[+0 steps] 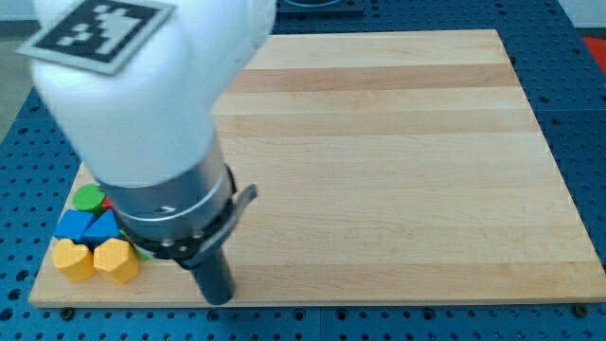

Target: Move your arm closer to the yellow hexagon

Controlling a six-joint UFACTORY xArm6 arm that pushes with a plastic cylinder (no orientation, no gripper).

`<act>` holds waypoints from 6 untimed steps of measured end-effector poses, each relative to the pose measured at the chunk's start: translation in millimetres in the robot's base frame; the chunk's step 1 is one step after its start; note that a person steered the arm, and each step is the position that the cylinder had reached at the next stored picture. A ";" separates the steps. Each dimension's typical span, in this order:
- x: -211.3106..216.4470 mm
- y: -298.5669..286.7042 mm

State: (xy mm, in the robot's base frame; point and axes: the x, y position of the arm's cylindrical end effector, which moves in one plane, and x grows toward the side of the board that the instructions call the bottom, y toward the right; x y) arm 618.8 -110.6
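Note:
The yellow hexagon (pixel 116 260) lies near the board's bottom left corner, with a second yellow block (pixel 73 259) touching it on the view's left. Above them sit a blue block (pixel 72 225), a blue triangular block (pixel 100 228), a green round block (pixel 90 197) and a sliver of a red block (pixel 107 204). A bit of green (pixel 144 253) shows beside the hexagon under my arm. My tip (pixel 219 298) rests on the board to the right of the hexagon, about a hand's width away, near the bottom edge.
The wooden board (pixel 398 170) lies on a blue perforated table (pixel 578 57). My large white and grey arm body (pixel 142 104) with a black-and-white marker covers the view's upper left and hides part of the block cluster.

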 end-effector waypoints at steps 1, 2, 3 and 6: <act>-0.1 -24.2; -1.3 -44.8; -0.6 -64.8; -0.4 -106.3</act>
